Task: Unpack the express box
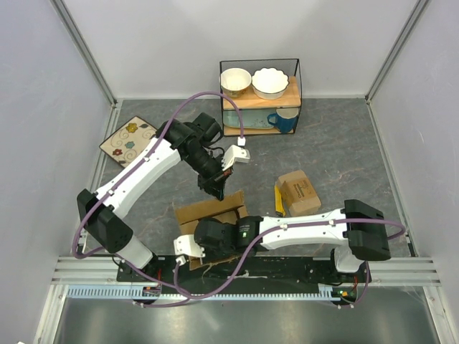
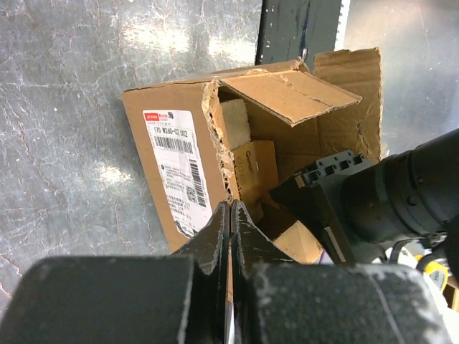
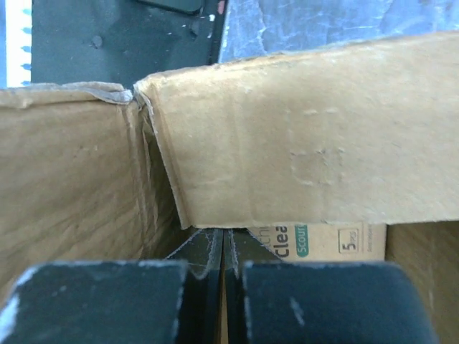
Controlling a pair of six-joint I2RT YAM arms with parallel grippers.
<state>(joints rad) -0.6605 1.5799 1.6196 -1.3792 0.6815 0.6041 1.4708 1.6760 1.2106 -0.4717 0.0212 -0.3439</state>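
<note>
Your express box (image 1: 208, 213) sits low in the middle of the overhead view on the desk (image 1: 344, 158). Its flaps are up and one wall is torn, and inside are a printed inner carton (image 3: 315, 242) and a white block (image 2: 235, 123). Your right gripper (image 3: 224, 240) is down inside the box with its fingers pressed together, and your left gripper (image 2: 229, 209) is closed tight at the torn wall beside the white label (image 2: 176, 168).

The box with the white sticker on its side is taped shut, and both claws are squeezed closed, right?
Not quite. The express box is not taped shut: the left wrist view shows its top torn open. The rest is right: the white sticker is on its side, and the left claw and the right claw are both squeezed closed.
</note>
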